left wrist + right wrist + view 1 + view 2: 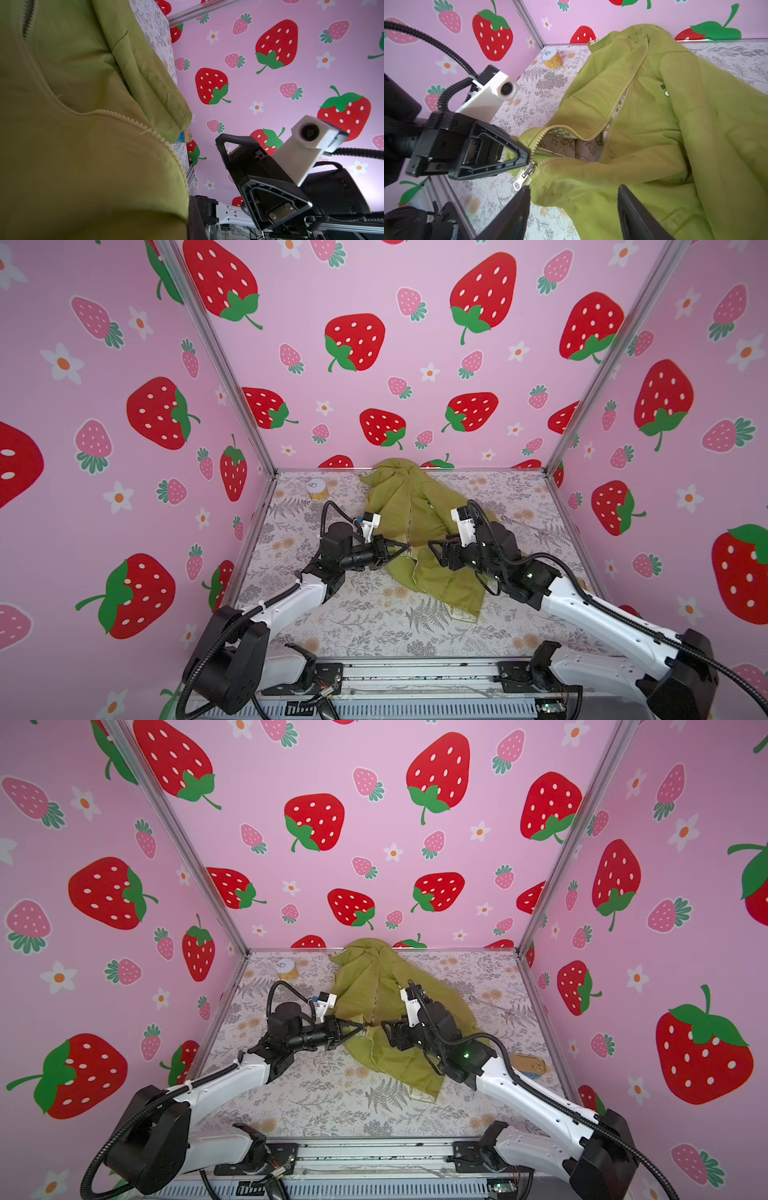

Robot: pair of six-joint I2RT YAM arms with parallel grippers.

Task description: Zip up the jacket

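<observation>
Floral tabletop [353, 622], olive hooded jacket [399, 497] mid-table, hood [395, 468] at back wall [374, 406]; left gripper [402, 548] clamped on its zipper edge [550, 127] beside the silver pull [521, 178], right gripper [573, 188] spread wide, holding nothing, just short; thin fabric could bunch into slider [532, 165] and jam.

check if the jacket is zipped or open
Open: teeth gape apart beyond the pull, lining showing between.
</observation>
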